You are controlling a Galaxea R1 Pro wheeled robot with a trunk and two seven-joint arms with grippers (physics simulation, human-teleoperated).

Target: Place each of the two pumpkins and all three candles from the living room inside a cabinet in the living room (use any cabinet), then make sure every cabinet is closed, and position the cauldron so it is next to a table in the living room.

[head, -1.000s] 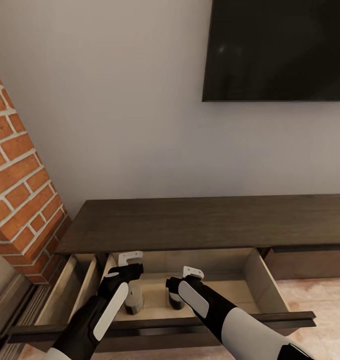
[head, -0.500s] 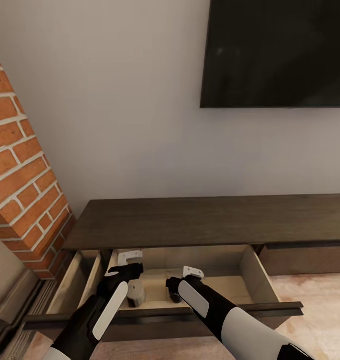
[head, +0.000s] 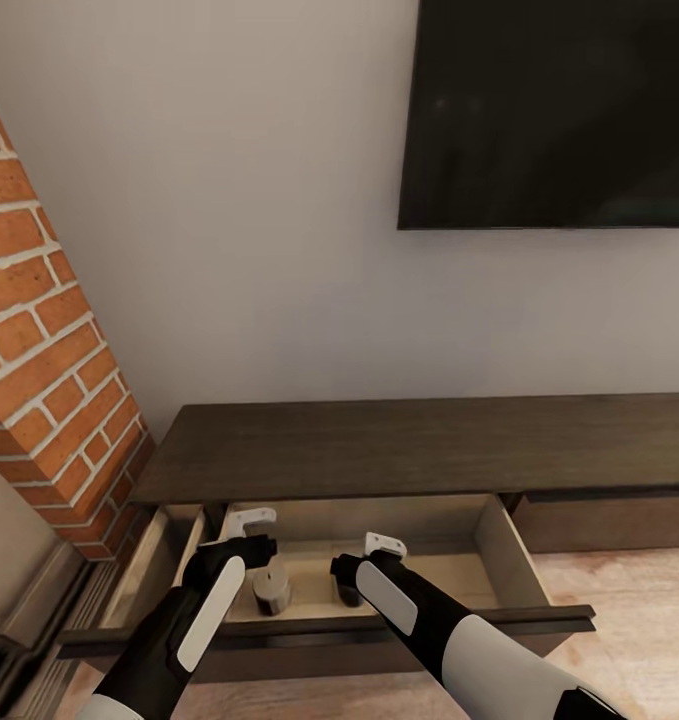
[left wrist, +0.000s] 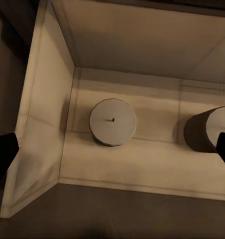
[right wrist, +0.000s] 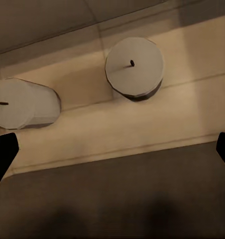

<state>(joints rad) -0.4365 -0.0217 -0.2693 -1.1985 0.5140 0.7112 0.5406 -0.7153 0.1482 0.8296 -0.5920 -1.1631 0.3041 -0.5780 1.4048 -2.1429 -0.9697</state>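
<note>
The cabinet [head: 429, 445] stands against the wall with a wide drawer [head: 514, 555] pulled out. Two candles stand upright on the drawer's pale floor. One candle [head: 272, 588] [left wrist: 112, 121] [right wrist: 23, 104] is just right of my left gripper [head: 241, 552], which hangs open above the drawer, apart from it. The other candle [left wrist: 207, 129] [right wrist: 135, 67] sits under my right gripper [head: 345, 575], mostly hidden by it in the head view. That gripper is open too; its dark fingertips [right wrist: 3, 154] spread wide with nothing between them. The pumpkins and the cauldron are out of view.
A brick fireplace column [head: 49, 330] rises at the left, close to the cabinet's end. A divider sets off a narrow compartment at the left of the open drawer. A dark TV [head: 559, 110] hangs on the wall above. A shut drawer front [head: 609, 520] lies to the right, over pale floor [head: 629, 600].
My left gripper has lifted and drawn left, off the candle it stood over; that candle now stands free. The head camera has tilted up slightly. The right arm has held still.
</note>
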